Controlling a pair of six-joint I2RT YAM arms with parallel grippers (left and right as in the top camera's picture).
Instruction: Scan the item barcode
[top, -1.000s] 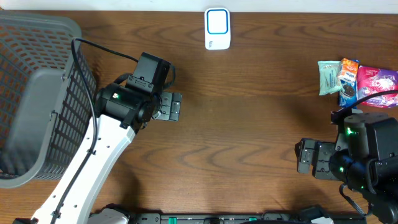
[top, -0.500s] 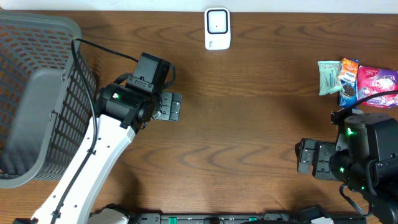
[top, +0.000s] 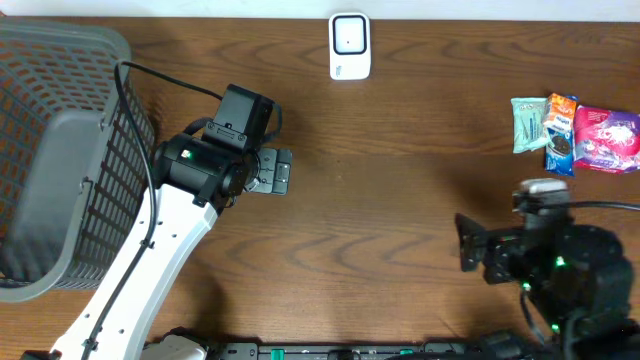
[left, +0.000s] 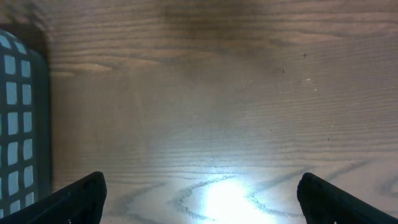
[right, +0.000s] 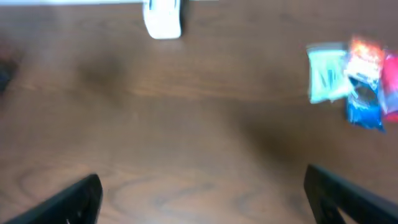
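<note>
The items are three snack packets at the table's right edge: a mint-green one (top: 530, 123), a blue and orange one (top: 560, 135) and a pink one (top: 605, 138). A white barcode scanner (top: 350, 46) stands at the far middle edge. My right gripper (top: 468, 243) is open and empty, low on the right, well short of the packets. In the blurred right wrist view, the scanner (right: 163, 18) and the packets (right: 328, 73) lie far ahead of that gripper (right: 202, 196). My left gripper (top: 280, 172) hangs open and empty over bare wood (left: 202, 202).
A large grey mesh basket (top: 60, 150) fills the left side of the table. Its wall (left: 18, 124) shows at the left edge of the left wrist view. A black cable runs from the left arm over the basket rim.
My right arm has shifted left and swung round, carrying its open gripper a little left and toward the far side. The left arm and the packets have not moved.
</note>
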